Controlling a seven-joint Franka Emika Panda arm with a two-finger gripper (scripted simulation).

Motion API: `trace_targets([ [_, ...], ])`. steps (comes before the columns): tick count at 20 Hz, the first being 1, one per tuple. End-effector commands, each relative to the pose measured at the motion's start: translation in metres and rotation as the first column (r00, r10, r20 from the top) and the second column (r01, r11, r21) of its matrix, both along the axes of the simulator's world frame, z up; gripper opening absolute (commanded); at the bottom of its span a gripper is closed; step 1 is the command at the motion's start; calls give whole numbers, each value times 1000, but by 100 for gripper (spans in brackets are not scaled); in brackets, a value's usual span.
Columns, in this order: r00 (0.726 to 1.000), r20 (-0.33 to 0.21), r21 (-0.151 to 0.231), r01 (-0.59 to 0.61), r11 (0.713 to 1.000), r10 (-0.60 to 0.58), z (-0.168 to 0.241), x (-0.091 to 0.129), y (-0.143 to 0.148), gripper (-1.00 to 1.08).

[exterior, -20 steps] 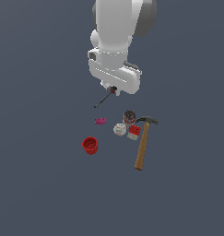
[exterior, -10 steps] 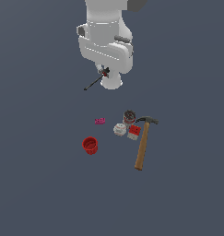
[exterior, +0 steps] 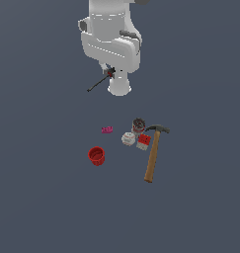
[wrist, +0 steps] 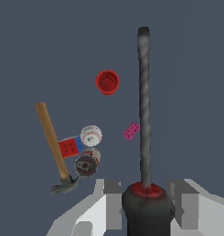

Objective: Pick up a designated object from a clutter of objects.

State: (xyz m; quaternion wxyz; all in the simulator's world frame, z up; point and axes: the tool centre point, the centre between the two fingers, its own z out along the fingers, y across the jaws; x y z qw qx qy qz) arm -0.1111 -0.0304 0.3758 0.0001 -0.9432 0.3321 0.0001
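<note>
I have the screwdriver [wrist: 144,106] up off the counter [exterior: 42,197], clamped by its handle in the hand [wrist: 145,203]. In the wrist view the two fingers [wrist: 112,203] sit tight against either side of the black-and-red handle, and the thin dark shaft runs straight out ahead of the camera. That grip on the thick end makes sense: the handle gives the pads something to bite, while the shaft would be too slim to trust.

In the exterior view the hand [exterior: 111,73] hangs well above the pile, tucked under the white bulk of the arm [exterior: 111,39], with the screwdriver [exterior: 99,82] slanting down toward the exterior view's left, clear of everything.

Below, the rest lies untouched as far as I can judge: the hammer [exterior: 153,153] with its head beside the dark round thing [exterior: 138,124], the white ball [exterior: 128,139] touching or just beside the red-and-white cube [exterior: 143,141], the pink block [exterior: 107,130] a little apart, and the red cup [exterior: 96,155] standing alone, mouth up.

The pick looks done to me.
</note>
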Motion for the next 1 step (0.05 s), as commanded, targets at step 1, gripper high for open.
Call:
trace_targets([
  [1,1000,0,0,0,1000,0,-1,1,1,-100],
])
